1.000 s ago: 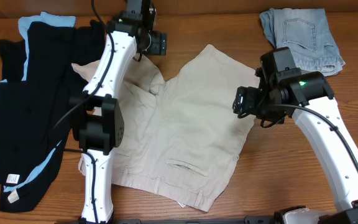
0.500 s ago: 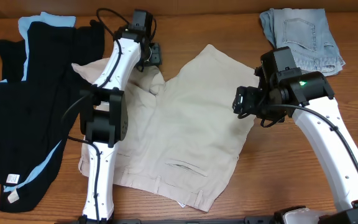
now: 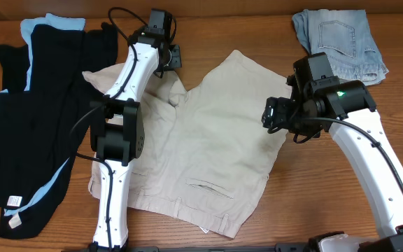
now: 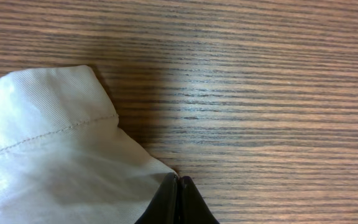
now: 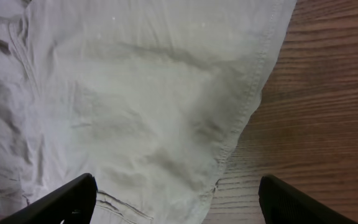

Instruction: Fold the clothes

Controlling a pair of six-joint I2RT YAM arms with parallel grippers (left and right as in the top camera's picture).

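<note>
Beige khaki shorts (image 3: 215,147) lie spread flat in the middle of the table, back pocket slit up. At the far edge of their left leg is my left gripper (image 3: 171,60). In the left wrist view its fingers (image 4: 178,186) are pressed together on the edge of the beige cloth (image 4: 48,155). Over the shorts' right side edge hovers my right gripper (image 3: 274,115). It stands wide open (image 5: 179,199) above the side edge, with nothing between its fingers. Black garments with light-blue trim (image 3: 40,119) lie at the left. Pale blue denim shorts (image 3: 341,38) sit folded at the back right.
Bare wooden tabletop (image 3: 313,203) shows around the shorts, at the front right and along the back edge. The left arm stretches from the front edge over the shorts' left half.
My left gripper has dropped toward the edge of the shorts' left leg and shut there. The right arm and the clothes have not moved.
</note>
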